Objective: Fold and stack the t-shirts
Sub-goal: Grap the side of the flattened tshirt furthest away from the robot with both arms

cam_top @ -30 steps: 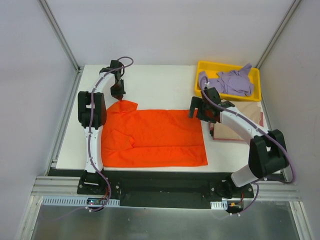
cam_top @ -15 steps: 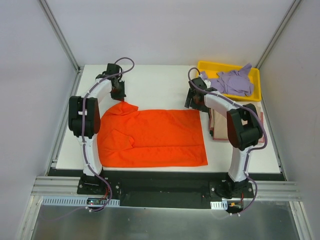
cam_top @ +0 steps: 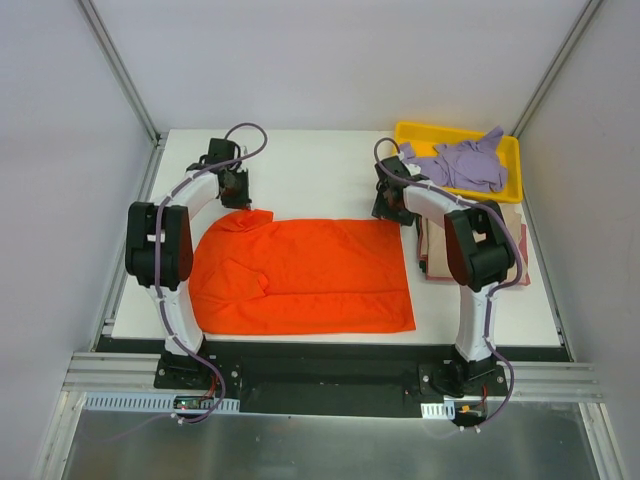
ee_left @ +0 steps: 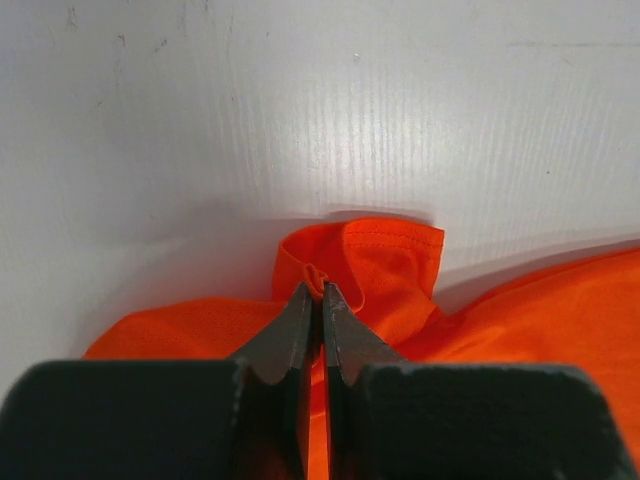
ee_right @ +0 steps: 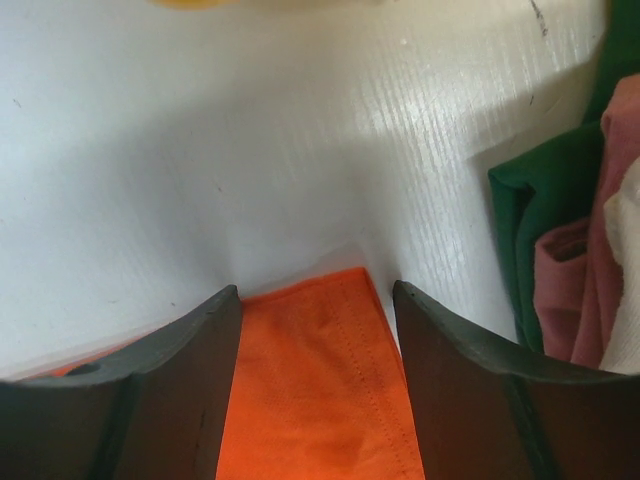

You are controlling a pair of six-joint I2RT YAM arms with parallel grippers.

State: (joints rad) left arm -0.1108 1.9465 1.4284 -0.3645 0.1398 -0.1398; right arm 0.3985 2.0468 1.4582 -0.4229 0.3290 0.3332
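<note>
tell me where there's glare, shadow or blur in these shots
top external: even soft light, sharp throughout; left wrist: soft shadow on the table around the pinched orange-red t-shirt, left fingers dark; right wrist: glare streaks on the table, right fingers blurred up close

A yellow tray [cam_top: 425,131] sits at the far right corner of the white table [cam_top: 310,170].

Light falls bright and even from overhead in the top view, leaving the white table [cam_top: 320,170] nearly washed out and the shadows faint and soft. In the left wrist view a grey shadow spreads above the orange t-shirt [ee_left: 385,260], and the left gripper [ee_left: 321,298] blurs dark toward the bottom edge. In the right wrist view a sheen streaks the upper right, and the dark fingers [ee_right: 170,390] look soft.
</note>
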